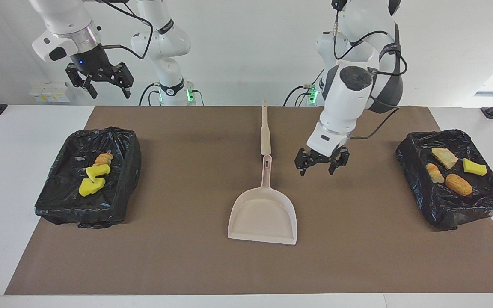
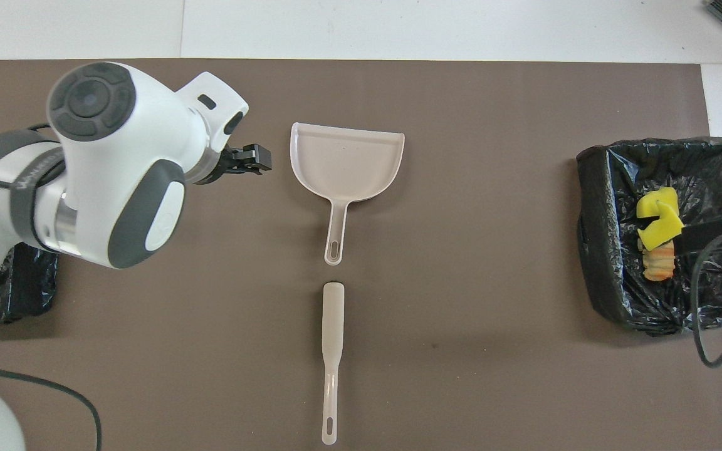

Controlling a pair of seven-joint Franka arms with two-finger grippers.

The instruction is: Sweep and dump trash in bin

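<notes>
The trash lies in two black-lined bins. Yellow sponge pieces and an orange-brown chunk [image 1: 94,177] [image 2: 659,219] are in the bin [image 1: 58,196] at the right arm's end. Several scraps [image 1: 454,171] are in the bin [image 1: 443,214] at the left arm's end. The beige dustpan [image 1: 263,214] [image 2: 347,156] lies mid-mat, with the brush [image 1: 265,128] [image 2: 331,351] in line with its handle, nearer the robots. My left gripper [image 1: 321,167] [image 2: 254,160] is open and empty, low over the mat beside the dustpan scoop. My right gripper [image 1: 99,87] is open and empty, raised high near its bin.
The brown mat [image 1: 186,256] covers most of the white table. In the overhead view the left arm hides most of the bin [image 2: 16,282] at its end. A cable [image 2: 706,326] hangs over the bin [image 2: 605,250] at the right arm's end.
</notes>
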